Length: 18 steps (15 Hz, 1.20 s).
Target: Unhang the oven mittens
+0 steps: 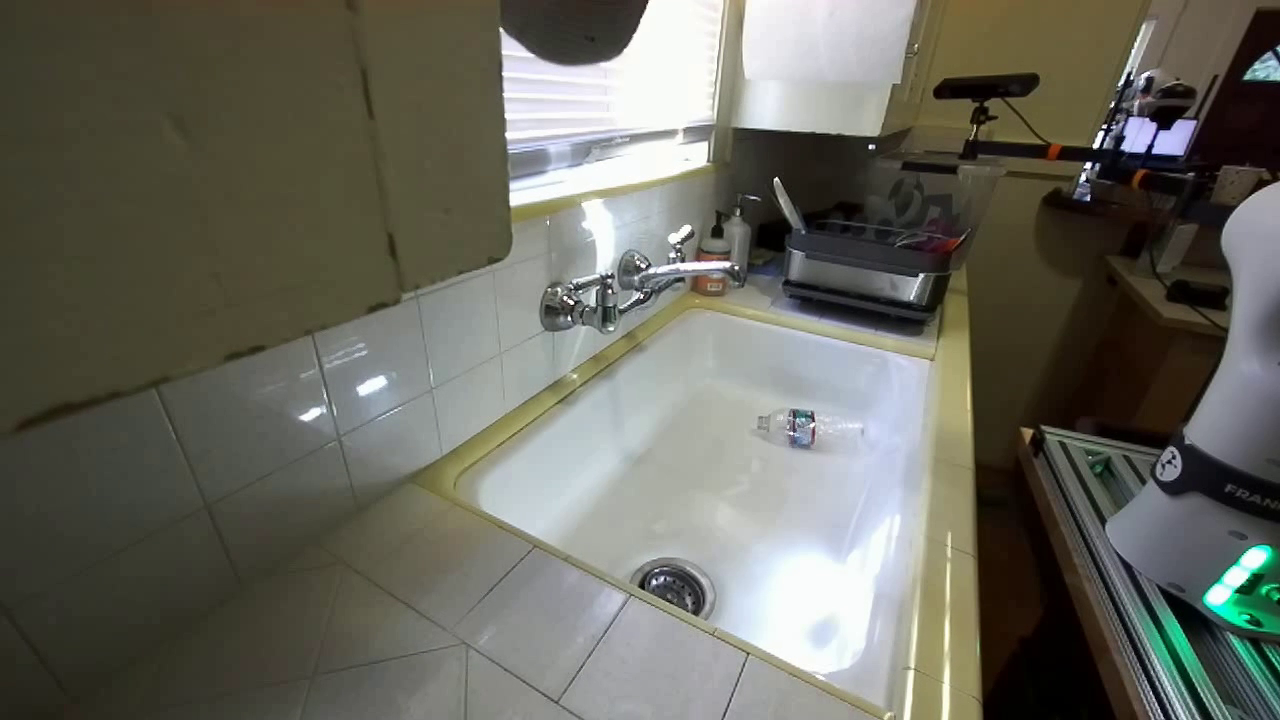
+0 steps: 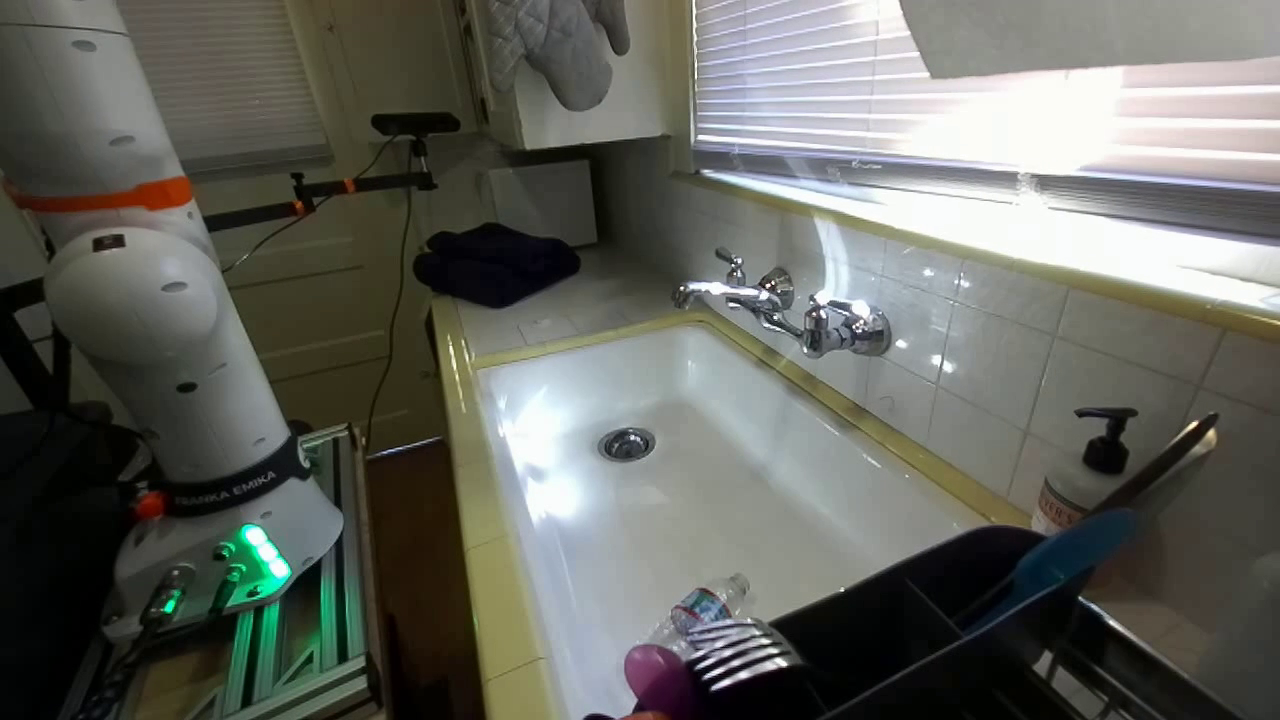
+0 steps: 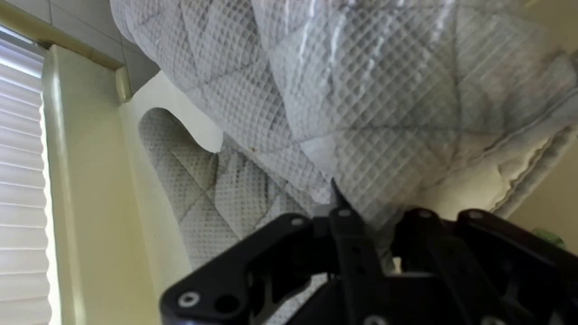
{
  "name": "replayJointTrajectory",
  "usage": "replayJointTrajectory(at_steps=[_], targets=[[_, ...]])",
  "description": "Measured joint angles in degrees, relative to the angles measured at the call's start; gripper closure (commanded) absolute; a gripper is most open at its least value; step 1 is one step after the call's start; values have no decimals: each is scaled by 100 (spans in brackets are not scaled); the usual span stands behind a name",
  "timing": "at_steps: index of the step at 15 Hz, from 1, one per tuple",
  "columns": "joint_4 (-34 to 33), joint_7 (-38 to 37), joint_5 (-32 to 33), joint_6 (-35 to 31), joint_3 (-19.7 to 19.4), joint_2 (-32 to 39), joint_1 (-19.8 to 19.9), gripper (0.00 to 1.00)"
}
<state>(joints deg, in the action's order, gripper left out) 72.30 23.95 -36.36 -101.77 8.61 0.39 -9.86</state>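
In an exterior view the collar (image 1: 1205, 480) of the Franka Emika Panda arm (image 1: 1255, 320) shows a round emblem (image 1: 1168, 462) and the letters FRAN, the frame's edge taking the rest. The pump soap bottle (image 1: 712, 262) has an orange label too small to read. Only the rounded end of an oven mitten (image 1: 578, 30) shows at the top.

In an exterior view the lettering (image 2: 228, 488) FRANKA EMIKA reads whole; the soap label (image 2: 1055, 508) gives just ER'S, a blue utensil (image 2: 1065, 560) and black caddy (image 2: 870, 630) covering the bottle's lower part. The clear plastic bottle (image 2: 700, 605) in the sink (image 2: 600, 530) has a label (coloured, but illegible). Quilted oven mittens (image 2: 570, 55) hang before the white cabinet (image 2: 620, 110), their tops cut off.

In the wrist view the gripper (image 3: 379, 221) has its fingers (image 3: 350, 239) clamped on the near mitten (image 3: 375, 81), the pinched fabric lost in shadow between them; its upper part runs out of frame. The far mitten (image 3: 194, 189) lies partly behind it, and the gripper hides more. A green patch (image 3: 548, 237) is too blurred to name.
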Motion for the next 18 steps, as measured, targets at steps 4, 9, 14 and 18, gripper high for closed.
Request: replayJointTrajectory(at_steps=[4, 9, 14, 18], targets=[[1046, 156, -56, -521, -27, -488, 18, 90], [1389, 188, -88, -588, -46, -725, 33, 90], [1409, 133, -50, -622, -48, -690, 33, 98], [1778, -164, -40, -1034, -58, -681, 35, 98]])
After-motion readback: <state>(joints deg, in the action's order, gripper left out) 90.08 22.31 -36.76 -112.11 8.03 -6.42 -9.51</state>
